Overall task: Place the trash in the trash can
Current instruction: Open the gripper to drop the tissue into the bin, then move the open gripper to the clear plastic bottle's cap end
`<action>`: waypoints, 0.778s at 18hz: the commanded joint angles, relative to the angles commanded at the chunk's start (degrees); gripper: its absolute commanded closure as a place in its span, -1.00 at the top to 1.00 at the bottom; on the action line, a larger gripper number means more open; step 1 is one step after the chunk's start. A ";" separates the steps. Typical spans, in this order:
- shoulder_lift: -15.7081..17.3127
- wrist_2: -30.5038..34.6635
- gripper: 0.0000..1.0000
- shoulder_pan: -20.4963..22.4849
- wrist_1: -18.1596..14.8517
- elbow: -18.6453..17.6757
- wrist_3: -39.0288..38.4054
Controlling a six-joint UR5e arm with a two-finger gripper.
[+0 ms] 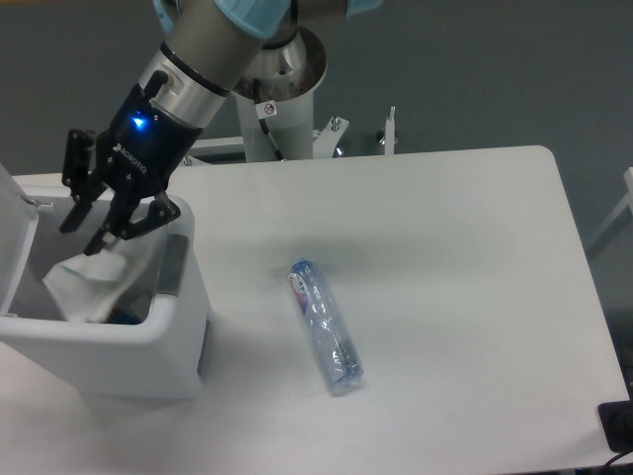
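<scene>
I am looking at the white wrapper (87,282) first: it is just dropping from my gripper into the open trash can (109,346), with its top edge poking up near the rim. So I am counting 1 of the 2 pieces of trash as just about done. My gripper (92,226) is hanging right over the can, above the wrapper, and its fingers are spread apart. I am not seeing them pinch anything, though the tip of one finger is very close to the wrapper and I cannot tell if it is touching. The other piece, the clear bottle (324,325), is lying on its side on the table (455,247), well apart from the can, with its red and white label end pointing toward the back of the table. I am thinking that this is the part left to do: I need to go get the bottle and drop it in too. The can's lid (15,233) is standing up at the left side, so the can is open. Down in the can, under the wrapper, I am seeing a little bit of something blue, but it is too small and hidden for me to say what it is.
</scene>
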 joint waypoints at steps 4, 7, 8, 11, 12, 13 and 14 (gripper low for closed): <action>-0.96 0.00 0.98 0.44 0.00 1.23 0.00; -2.98 0.44 0.98 2.80 -0.09 3.07 -0.09; -4.21 0.53 0.99 3.68 -0.09 3.77 0.00; -6.67 0.62 1.00 6.84 -0.17 6.06 -0.44; -7.64 0.70 1.00 8.77 -0.26 6.67 -0.70; -8.08 0.79 1.00 10.09 -0.44 6.94 -0.70; -8.70 0.88 1.00 11.41 -0.61 7.20 -0.70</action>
